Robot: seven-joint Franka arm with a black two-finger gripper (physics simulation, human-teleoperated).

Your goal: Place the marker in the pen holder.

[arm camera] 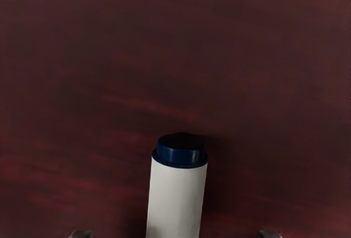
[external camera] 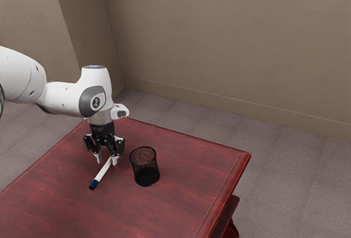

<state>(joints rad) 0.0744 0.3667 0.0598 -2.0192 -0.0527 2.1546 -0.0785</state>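
Plainly, the red table (external camera: 189,153) spreads beneath the holder (external camera: 145,166). Toward the exterior view's left of the holder hangs the arm (external camera: 66,96), its gripper (external camera: 107,161) low beside the holder, fingers spread wide, gripping nothing. Upright stands the holder itself. Just outside the holder, the white marker (external camera: 102,173) lies on the table, one end between the fingers.

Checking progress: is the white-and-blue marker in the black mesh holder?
Out: the marker lies on the red table, beside the holder.
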